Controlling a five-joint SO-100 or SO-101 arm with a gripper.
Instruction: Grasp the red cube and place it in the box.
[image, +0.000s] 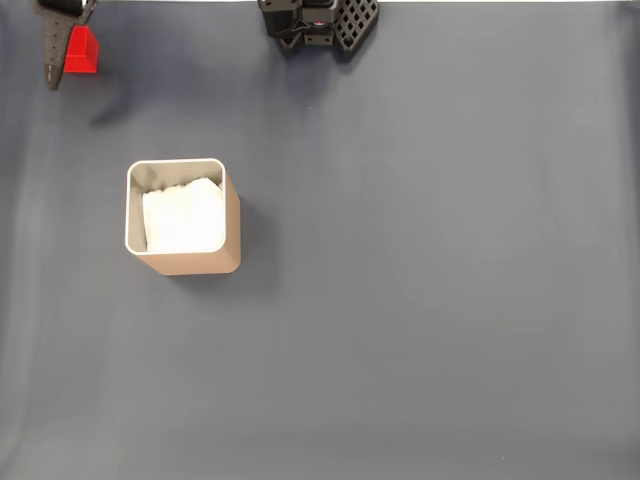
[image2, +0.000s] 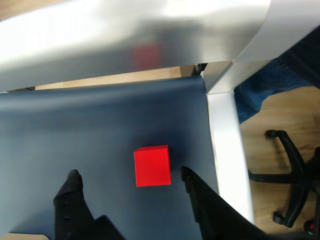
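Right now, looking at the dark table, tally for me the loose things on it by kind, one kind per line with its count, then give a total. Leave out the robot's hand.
Red cube: 1
Tan box with white lining: 1
Total: 2

Black two-finger tool (image2: 129, 177): in the wrist view, both dark fingers rise from the bottom edge, jaws spread wide apart. Left finger (image2: 70, 192) blunt-tipped and matte with small holes along its side; right finger (image2: 197, 192) longer and slanting up-left from the lower right.

Same tool (image: 62, 45): in the fixed view, at the top left corner, one dark finger (image: 50, 60) pointing downward in the picture, its tip lying over the counter. Upper part cut off by the frame edge.

Black arm base (image: 320, 22): in the fixed view, at the top centre, blocky dark housing with a perforated, lattice-like section on its right side.
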